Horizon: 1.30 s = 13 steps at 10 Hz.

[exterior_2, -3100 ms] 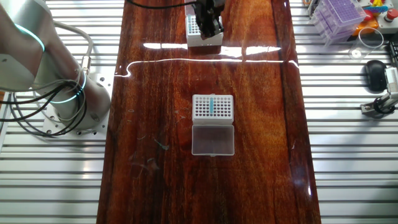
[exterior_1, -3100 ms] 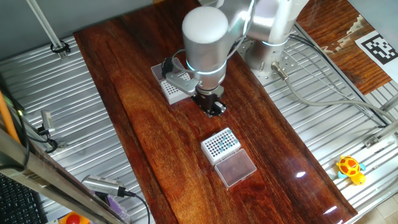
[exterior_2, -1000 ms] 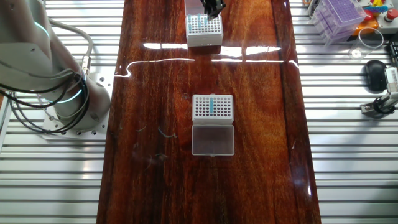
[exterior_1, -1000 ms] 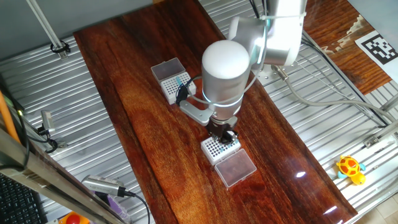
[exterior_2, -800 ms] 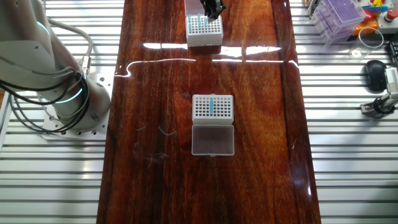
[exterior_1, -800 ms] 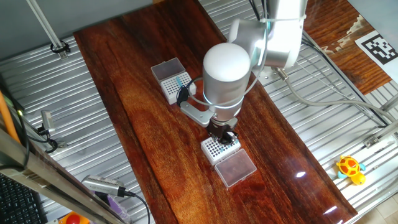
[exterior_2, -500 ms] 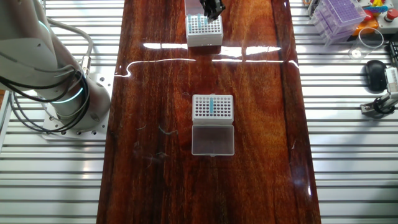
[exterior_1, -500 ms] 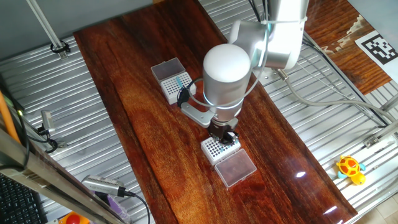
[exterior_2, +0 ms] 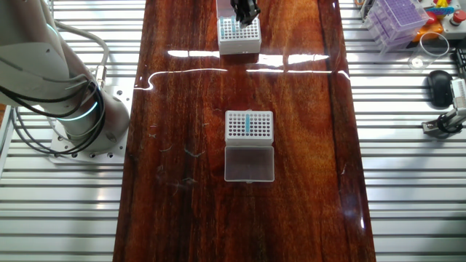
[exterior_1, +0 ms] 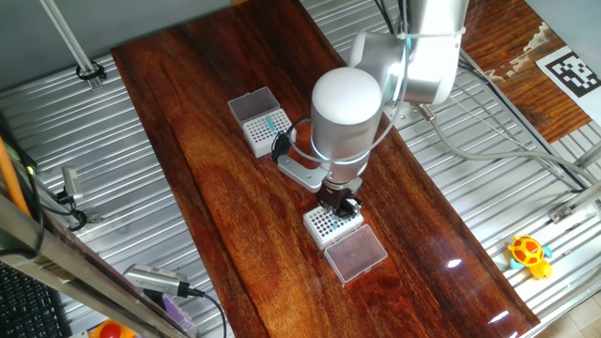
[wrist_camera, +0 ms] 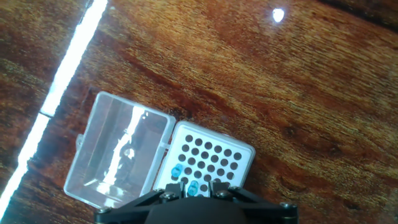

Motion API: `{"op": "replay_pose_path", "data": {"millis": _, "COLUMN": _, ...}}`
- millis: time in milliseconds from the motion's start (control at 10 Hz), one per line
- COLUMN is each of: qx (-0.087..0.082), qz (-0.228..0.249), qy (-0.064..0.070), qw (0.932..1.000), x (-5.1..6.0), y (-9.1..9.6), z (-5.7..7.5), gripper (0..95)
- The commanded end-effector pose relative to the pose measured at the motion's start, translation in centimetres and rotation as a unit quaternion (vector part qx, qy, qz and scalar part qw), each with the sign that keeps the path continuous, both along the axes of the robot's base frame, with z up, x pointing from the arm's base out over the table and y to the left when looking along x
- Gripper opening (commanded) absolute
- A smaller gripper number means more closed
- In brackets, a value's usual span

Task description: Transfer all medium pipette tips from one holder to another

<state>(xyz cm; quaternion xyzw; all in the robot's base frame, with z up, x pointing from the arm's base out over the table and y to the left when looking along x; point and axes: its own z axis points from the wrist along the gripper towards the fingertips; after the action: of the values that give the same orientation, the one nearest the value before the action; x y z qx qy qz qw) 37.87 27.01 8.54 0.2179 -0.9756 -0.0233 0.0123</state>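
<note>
two white racks (exterior_1: 332, 223) (exterior_1: 264, 119); several teal tips (wrist_camera: 175, 171) visible.

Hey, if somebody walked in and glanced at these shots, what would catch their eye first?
Probably the big silver arm leaning over the dark wood table, its gripper poised right above a white rack with an open clear lid. Next, the second rack farther back, showing a row of teal pipette tips.

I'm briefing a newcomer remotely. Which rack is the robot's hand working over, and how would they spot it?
On the dark wooden table stand two white racks. It is the rack directly beneath the hand, with its clear lid lying open flat. Like the other rack, its holes are mostly empty.
</note>
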Motion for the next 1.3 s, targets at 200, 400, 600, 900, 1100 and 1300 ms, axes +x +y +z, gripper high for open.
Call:
{"op": "replay_pose_path", "data": {"millis": 200, "qx": 0.0, "qz": 0.0, "qy": 0.0, "qw": 1.0, "x": -0.02, "y": 0.0, "z": -0.01, "gripper": 19.0}}
{"op": "replay_pose_path", "data": {"millis": 400, "qx": 0.0, "qz": 0.0, "qy": 0.0, "qw": 1.0, "x": -0.05, "y": -0.02, "z": -0.03, "gripper": 19.0}}
{"op": "replay_pose_path", "data": {"millis": 600, "qx": 0.0, "qz": 0.0, "qy": -0.001, "qw": 1.0, "x": -0.15, "y": -0.04, "z": -0.1, "gripper": 19.0}}
{"op": "replay_pose_path", "data": {"millis": 900, "qx": 0.0, "qz": -0.001, "qy": -0.001, "qw": 1.0, "x": -0.18, "y": 0.12, "z": -0.22, "gripper": 19.0}}
{"op": "replay_pose_path", "data": {"millis": 1100, "qx": -0.001, "qz": -0.001, "qy": -0.001, "qw": 1.0, "x": -0.17, "y": 0.25, "z": -0.35, "gripper": 19.0}}
{"op": "replay_pose_path", "data": {"millis": 1300, "qx": -0.002, "qz": 0.0, "qy": -0.001, "qw": 1.0, "x": -0.17, "y": 0.26, "z": -0.46, "gripper": 0.0}}
